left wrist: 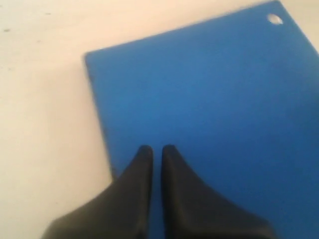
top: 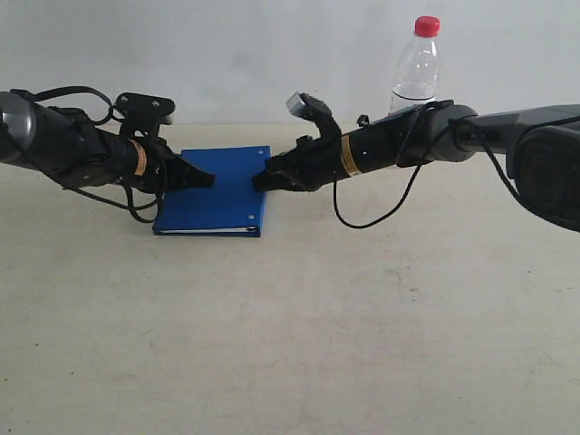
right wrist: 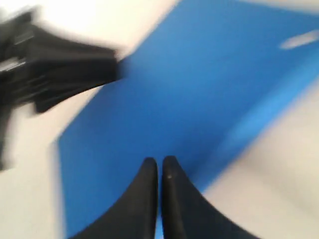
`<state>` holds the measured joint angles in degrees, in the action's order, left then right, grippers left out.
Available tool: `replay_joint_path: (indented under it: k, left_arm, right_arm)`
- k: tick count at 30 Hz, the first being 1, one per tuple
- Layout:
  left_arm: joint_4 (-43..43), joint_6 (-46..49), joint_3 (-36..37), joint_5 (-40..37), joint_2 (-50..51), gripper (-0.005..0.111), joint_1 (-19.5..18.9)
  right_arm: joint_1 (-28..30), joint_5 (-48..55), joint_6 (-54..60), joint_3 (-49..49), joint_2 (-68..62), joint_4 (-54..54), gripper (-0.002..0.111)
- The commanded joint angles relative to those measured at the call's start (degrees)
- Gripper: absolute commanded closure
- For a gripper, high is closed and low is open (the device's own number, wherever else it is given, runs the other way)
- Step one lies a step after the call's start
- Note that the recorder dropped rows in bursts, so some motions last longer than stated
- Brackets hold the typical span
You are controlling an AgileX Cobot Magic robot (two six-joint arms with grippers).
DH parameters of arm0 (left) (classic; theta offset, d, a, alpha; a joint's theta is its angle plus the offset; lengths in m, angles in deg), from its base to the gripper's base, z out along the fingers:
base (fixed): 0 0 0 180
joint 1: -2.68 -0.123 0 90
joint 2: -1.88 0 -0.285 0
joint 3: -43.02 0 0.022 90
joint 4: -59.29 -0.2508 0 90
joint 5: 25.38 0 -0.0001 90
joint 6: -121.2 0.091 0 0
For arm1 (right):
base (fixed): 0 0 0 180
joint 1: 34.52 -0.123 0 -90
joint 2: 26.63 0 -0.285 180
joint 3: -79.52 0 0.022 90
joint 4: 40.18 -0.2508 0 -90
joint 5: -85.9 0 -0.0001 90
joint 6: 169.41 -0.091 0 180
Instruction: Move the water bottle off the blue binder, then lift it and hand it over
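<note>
The blue binder [top: 222, 201] lies flat on the table, left of centre. My left gripper [top: 210, 180] hovers over its left part, shut with nothing held. My right gripper [top: 258, 183] is over the binder's right edge, also shut and empty. The two point at each other across the cover. In the left wrist view the shut left gripper [left wrist: 156, 149] sits above the binder [left wrist: 209, 99]. The right wrist view shows the right gripper [right wrist: 159, 162] over the blurred binder [right wrist: 189, 99], with the left gripper [right wrist: 55, 69] opposite. The water bottle [top: 417, 68] stands upright on the table behind my right arm, off the binder.
A black cable [top: 381, 213] hangs from the right arm down to the table. A pale wall [top: 272, 54] closes the back of the table. Beige tabletop [top: 290, 335] stretches in front of the binder.
</note>
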<state>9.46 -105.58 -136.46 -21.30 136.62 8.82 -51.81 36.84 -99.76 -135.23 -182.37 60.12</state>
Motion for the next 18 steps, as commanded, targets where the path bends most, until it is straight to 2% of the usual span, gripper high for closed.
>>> replay_joint_path:
  k: [1, 5, 10, 18]
  left_arm:
    - [-1.0, -0.8, -2.2, -1.3, 1.7, 0.102, -0.3]
    - [-1.1, -0.8, -5.0, -0.7, 3.6, 0.102, -0.3]
    - [-1.0, -0.8, -9.3, -5.4, 6.6, 0.102, -0.3]
    - [0.0, -1.4, -15.8, 1.5, 6.9, 0.102, 0.4]
  right_arm:
    - [0.2, 15.2, -4.5, -0.1, 0.6, -0.3, 0.109]
    - [0.2, 16.2, -2.4, -0.1, 0.5, -0.3, 0.109]
    - [0.2, 15.2, -2.1, -0.1, 0.5, -0.3, 0.109]
    - [0.2, 12.6, -1.0, -0.1, 0.5, -0.3, 0.109]
